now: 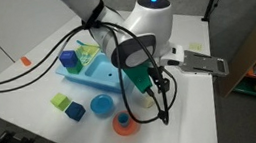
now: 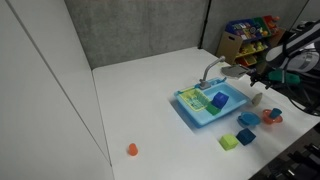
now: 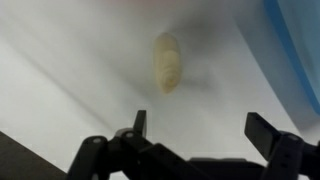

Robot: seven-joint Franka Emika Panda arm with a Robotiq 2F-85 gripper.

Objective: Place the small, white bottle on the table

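Note:
The small cream-white bottle (image 3: 167, 62) lies on its side on the white table (image 3: 70, 70), alone and free of the fingers. My gripper (image 3: 200, 130) is open and empty above the table, with its two dark fingers spread wide and the bottle just beyond them. In both exterior views the gripper (image 1: 150, 86) (image 2: 256, 88) hangs over the table (image 1: 25, 91) (image 2: 150, 100) next to the blue toy sink (image 1: 93, 74) (image 2: 205, 108). The bottle is visible in those views.
The sink holds coloured blocks and a grey toy faucet (image 2: 212, 72). A green cube (image 1: 62, 101), a blue cube (image 1: 76, 111), a blue cup (image 1: 102, 105) and an orange piece (image 1: 124, 124) lie near the table's front edge. A toy shelf (image 2: 248, 35) stands beyond the table.

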